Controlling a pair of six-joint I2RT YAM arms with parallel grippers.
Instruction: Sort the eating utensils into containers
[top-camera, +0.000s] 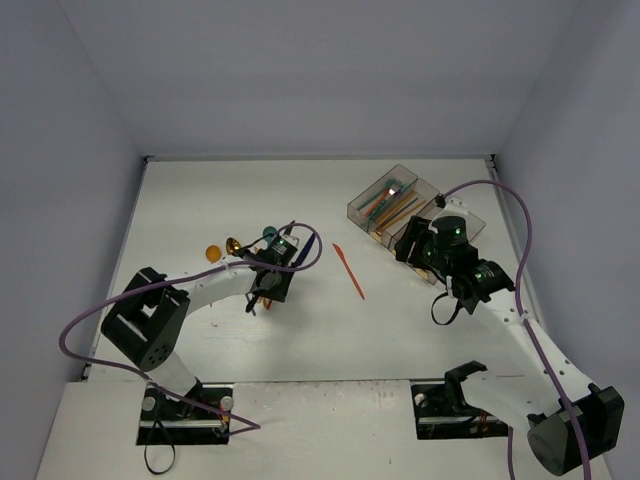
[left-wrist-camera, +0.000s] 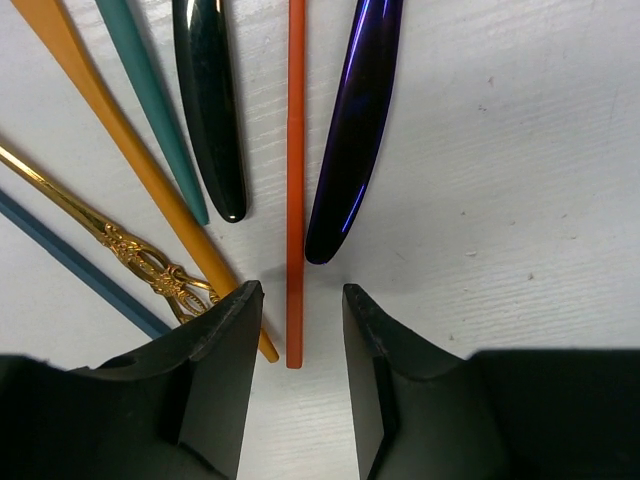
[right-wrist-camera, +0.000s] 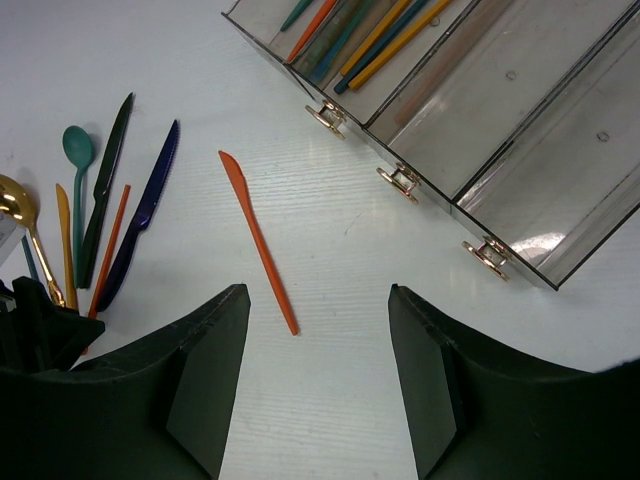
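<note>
A loose pile of utensils lies left of centre: in the left wrist view an orange-red handle, a navy knife, a black handle, and teal, orange and gold handles. My left gripper is open and low over the table, its jaws either side of the orange-red handle's end. A lone orange knife lies mid-table and also shows in the right wrist view. My right gripper is open and empty, high above the table by the containers' near edge. The containers stand at the back right.
In the right wrist view the left containers hold several orange, teal and gold utensils; the right ones look bare. Gold knobs stick out of their near ends. The right arm's purple cable loops beside the containers.
</note>
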